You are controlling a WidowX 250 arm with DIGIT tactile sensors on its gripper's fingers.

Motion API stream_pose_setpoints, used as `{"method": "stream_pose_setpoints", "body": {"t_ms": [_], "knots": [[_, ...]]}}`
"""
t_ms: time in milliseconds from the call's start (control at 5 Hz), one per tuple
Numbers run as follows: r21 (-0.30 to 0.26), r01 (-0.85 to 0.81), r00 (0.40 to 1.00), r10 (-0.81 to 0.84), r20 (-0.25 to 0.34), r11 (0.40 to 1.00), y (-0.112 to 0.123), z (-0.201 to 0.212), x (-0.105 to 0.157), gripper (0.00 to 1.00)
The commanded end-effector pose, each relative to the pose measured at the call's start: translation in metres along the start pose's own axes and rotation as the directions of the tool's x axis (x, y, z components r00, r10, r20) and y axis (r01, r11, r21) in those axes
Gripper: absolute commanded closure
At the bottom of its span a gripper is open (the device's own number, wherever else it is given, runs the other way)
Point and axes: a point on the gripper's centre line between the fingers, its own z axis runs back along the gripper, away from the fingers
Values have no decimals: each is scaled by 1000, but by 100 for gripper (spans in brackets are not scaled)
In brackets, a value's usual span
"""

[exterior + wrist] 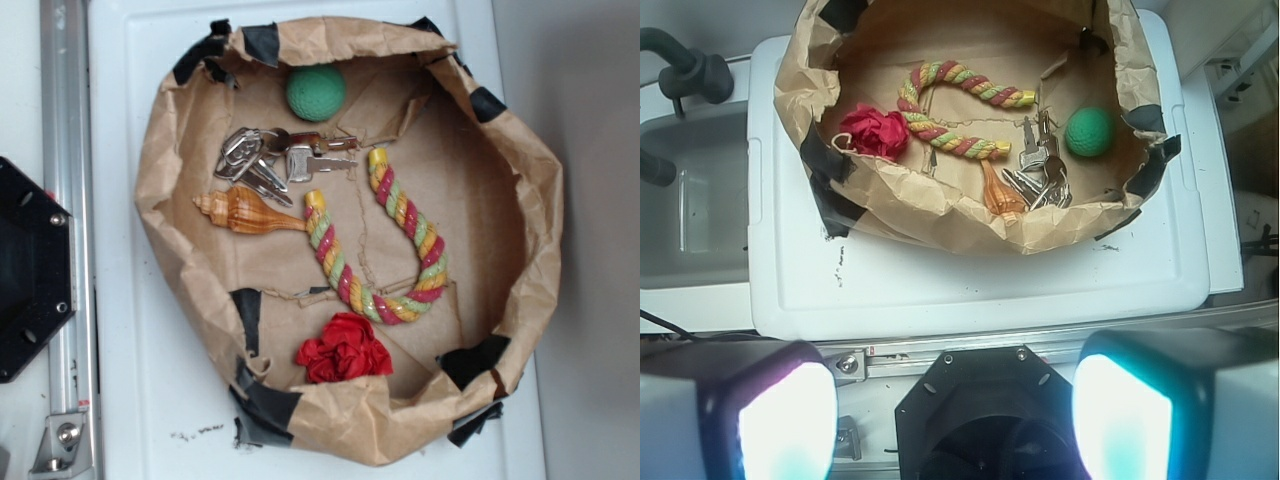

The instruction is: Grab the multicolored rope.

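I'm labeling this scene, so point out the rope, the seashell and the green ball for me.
rope (432,262): exterior view, on the right side of its curve.
seashell (243,213): exterior view, on its wide striped body.
green ball (1089,131): wrist view, on the ball's middle.

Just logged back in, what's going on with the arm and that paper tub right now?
Nothing is being handled yet. The hand is open and empty, hovering well short of the paper tub, above the robot base. Inside the tub the multicolored rope lies in a U shape, untouched, with the red fabric rose beside its bend, the seashell near one end, and the keys and green ball beyond.
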Motion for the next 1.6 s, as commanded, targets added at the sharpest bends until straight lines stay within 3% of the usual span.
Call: {"method": "stream_pose_setpoints", "body": {"t_ms": [0, 200, 400, 600, 800, 1000, 1200, 1400], "knots": [[0, 0, 1000, 0, 0, 1000, 0, 0, 0, 0], [55, 194, 977, -198, 81, 979, 4, -22, 48, 0], [158, 435, 887, -452, 92, 886, 1, -67, 93, 0], [194, 634, 759, -651, 35, 749, 4, -114, 136, 0], [161, 721, 686, -727, -33, 674, 29, -153, 157, 0], [143, 783, 619, -779, -99, 605, 40, -189, 168, 0], [128, 810, 587, -797, -145, 573, 40, -211, 176, 0], [32, 830, 555, -817, -158, 557, 29, -241, 176, 0]]}}
